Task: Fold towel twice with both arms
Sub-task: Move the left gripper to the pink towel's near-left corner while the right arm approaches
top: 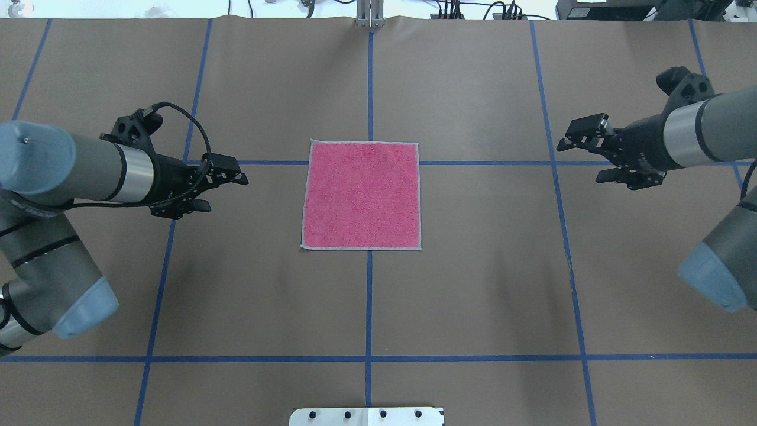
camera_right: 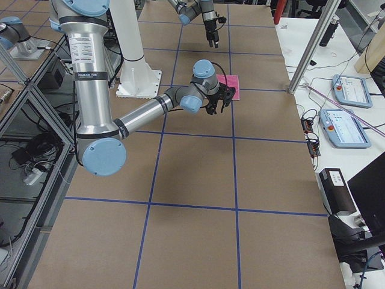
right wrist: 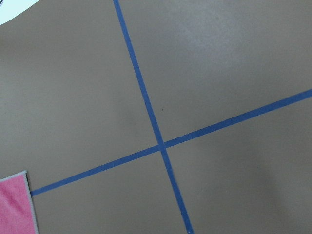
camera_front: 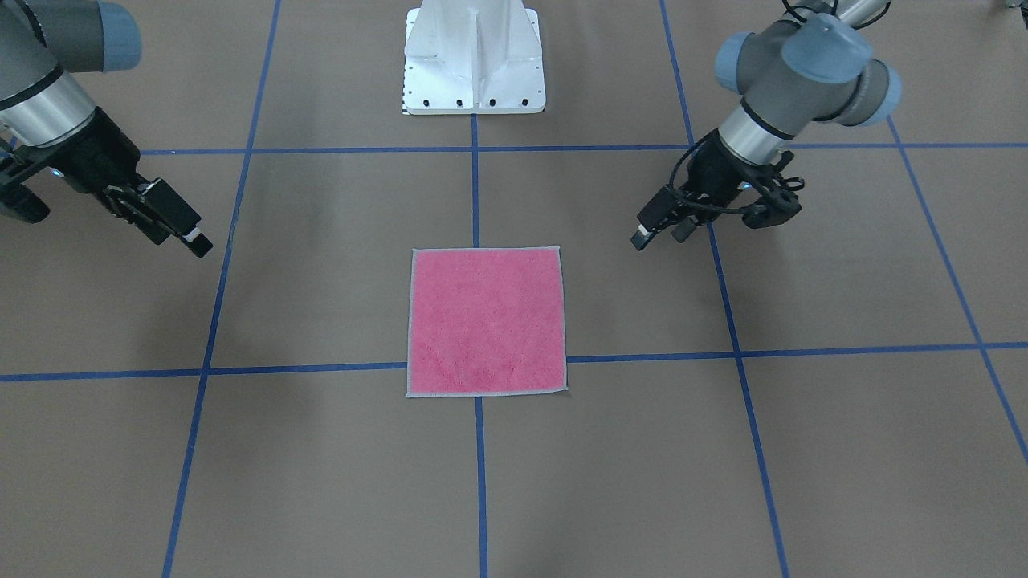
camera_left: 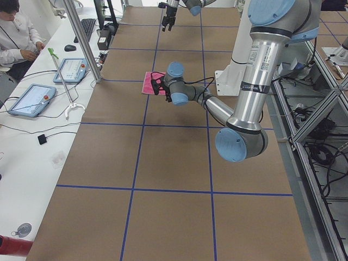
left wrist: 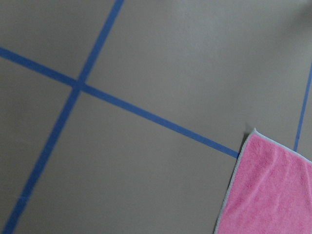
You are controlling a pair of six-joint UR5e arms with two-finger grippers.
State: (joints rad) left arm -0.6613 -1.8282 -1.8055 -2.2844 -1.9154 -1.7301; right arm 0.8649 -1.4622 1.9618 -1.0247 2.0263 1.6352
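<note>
The towel (camera_front: 486,321) lies flat and unfolded, pink face up, at the middle of the table; it also shows in the overhead view (top: 362,195). My left gripper (top: 226,193) hovers open and empty a short way off the towel's left edge; in the front view it is on the right (camera_front: 661,235). My right gripper (top: 585,155) hovers open and empty, farther off the towel's right side, and is on the front view's left (camera_front: 193,237). The left wrist view shows a towel corner (left wrist: 273,190); the right wrist view shows a small corner (right wrist: 14,204).
Brown paper with blue tape grid lines (top: 369,307) covers the table. The white pedestal base (camera_front: 474,64) stands at the robot's edge. Operator desks with tablets (camera_left: 32,98) run along the far side.
</note>
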